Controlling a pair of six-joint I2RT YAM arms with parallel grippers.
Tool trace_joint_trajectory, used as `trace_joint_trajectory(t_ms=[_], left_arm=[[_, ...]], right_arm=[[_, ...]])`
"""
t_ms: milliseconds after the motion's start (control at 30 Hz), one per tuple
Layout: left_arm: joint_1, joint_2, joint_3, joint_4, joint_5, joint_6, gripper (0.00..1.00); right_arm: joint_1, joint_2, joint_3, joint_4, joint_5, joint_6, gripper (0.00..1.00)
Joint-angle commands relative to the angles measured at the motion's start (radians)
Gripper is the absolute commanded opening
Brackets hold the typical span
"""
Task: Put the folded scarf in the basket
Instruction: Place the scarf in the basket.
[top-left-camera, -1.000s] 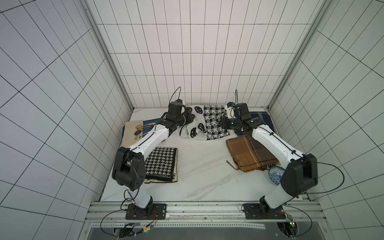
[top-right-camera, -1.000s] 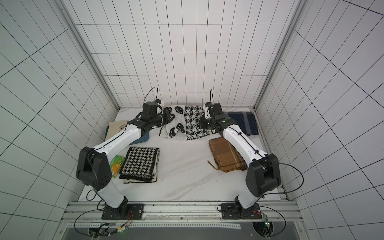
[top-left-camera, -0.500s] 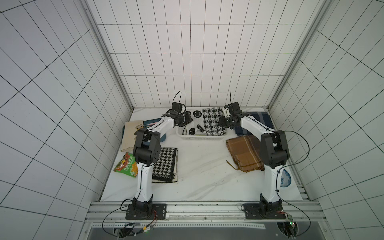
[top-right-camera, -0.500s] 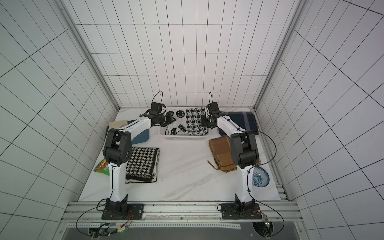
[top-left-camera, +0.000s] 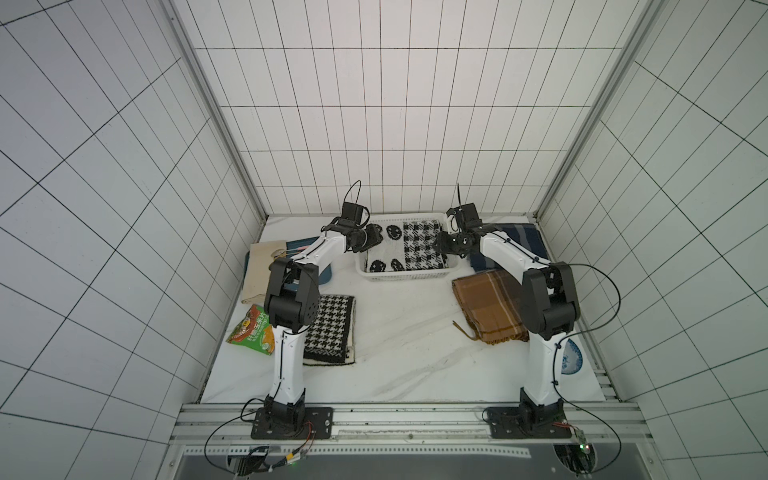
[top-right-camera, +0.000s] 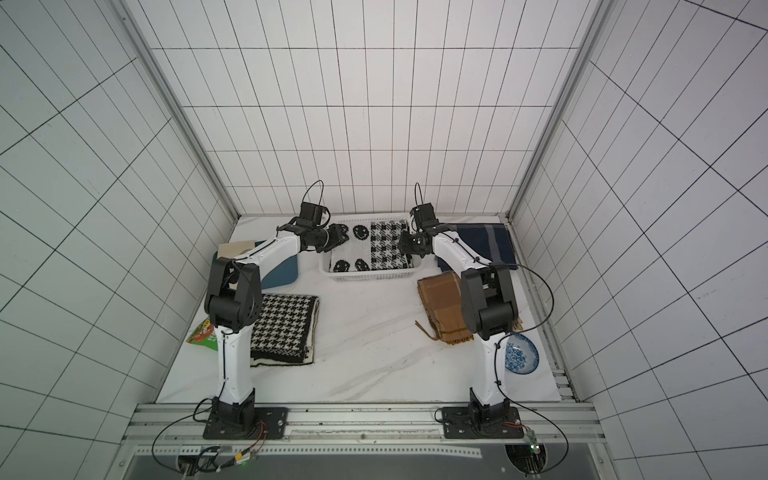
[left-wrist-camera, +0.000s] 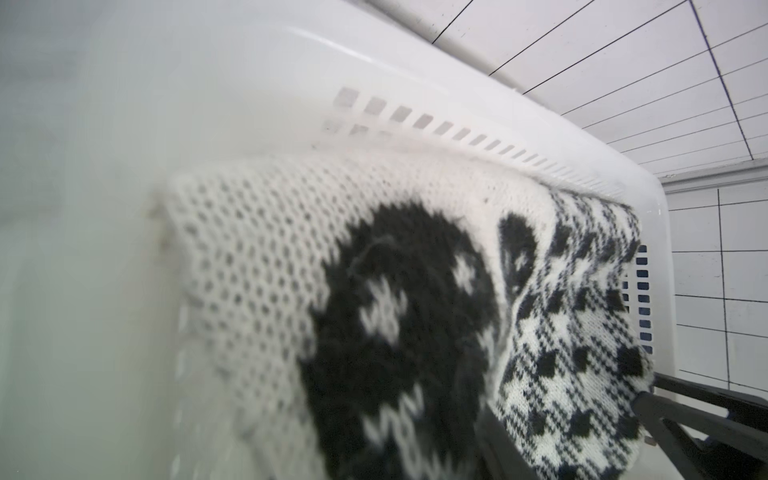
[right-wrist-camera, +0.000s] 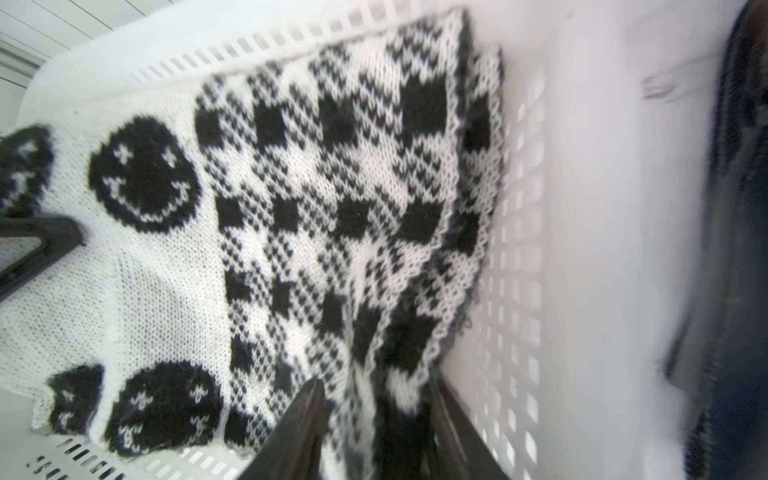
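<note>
Far left on the white marbled table (top-left-camera: 399, 345): a green-and-red snack bag (top-left-camera: 249, 334), and behind it a beige cloth (top-left-camera: 262, 274) overlapping a dark blue tray (top-right-camera: 282, 272). Just to the right, a black-and-white houndstooth scarf (top-left-camera: 330, 328), folded and lying flat, partly hidden by the left arm.

Further back, at the basket's left end, hovers the left gripper (top-left-camera: 377, 237), fingers (left-wrist-camera: 685, 415) partly open, still opening, and released.

At the back middle stands the white perforated basket (top-left-camera: 405, 275). Holds the folded scarf (top-left-camera: 411, 249), lying flat inside and filling it almost wall to wall. Knitted. White with black smiley faces on the left half, black-and-white check on the right half, with a scalloped edge against the right wall.

At the basket's right end sits the right gripper (right-wrist-camera: 374, 399), fingers (right-wrist-camera: 303, 415) parted around a raised fold of the checked half. Let go, still opening.

Right of the basket lies a brown plaid scarf (top-left-camera: 486, 307), with a navy scarf (top-left-camera: 515, 241) behind it. Nearest the right edge, a blue-patterned bowl (top-right-camera: 519, 355).
</note>
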Motion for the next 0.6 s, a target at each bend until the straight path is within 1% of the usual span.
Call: trace_joint_trajectory(t_ms=[0, 33, 133, 233, 300, 367, 400, 433, 467, 567], left_arm=[[0.008, -0.072, 0.017, 0.0, -0.027, 0.024, 0.94], [0.008, -0.075, 0.017, -0.007, -0.029, 0.032, 0.97], [0.008, -0.094, 0.016, -0.034, -0.038, 0.041, 0.97], [-0.008, -0.159, -0.029, -0.004, -0.07, 0.049, 0.97], [-0.013, -0.196, -0.045, 0.008, -0.102, 0.055, 0.97], [-0.024, -0.231, -0.051, -0.014, -0.172, 0.078, 0.97], [-0.032, -0.246, -0.07, 0.003, -0.183, 0.079, 0.97], [-0.038, -0.261, -0.107, 0.056, -0.158, 0.069, 0.98], [-0.043, -0.267, -0.145, 0.124, -0.11, 0.051, 0.98], [-0.084, -0.233, -0.136, 0.15, -0.11, 0.069, 0.98]], right_arm=[[0.011, -0.064, -0.006, -0.039, 0.063, -0.027, 0.44], [0.01, -0.08, -0.014, -0.039, 0.073, -0.029, 0.44], [0.019, -0.114, -0.04, -0.026, 0.112, -0.036, 0.44], [0.038, -0.121, -0.041, -0.017, 0.121, -0.053, 0.45], [0.052, -0.103, -0.024, -0.016, 0.094, -0.059, 0.44], [0.063, -0.079, -0.007, -0.016, 0.052, -0.066, 0.42], [0.067, -0.065, 0.0, -0.014, 0.038, -0.066, 0.42], [0.067, -0.046, 0.014, -0.015, 0.027, -0.065, 0.41], [0.068, -0.024, 0.032, -0.022, 0.019, -0.067, 0.4], [0.071, 0.034, 0.069, -0.048, 0.01, -0.072, 0.36]])
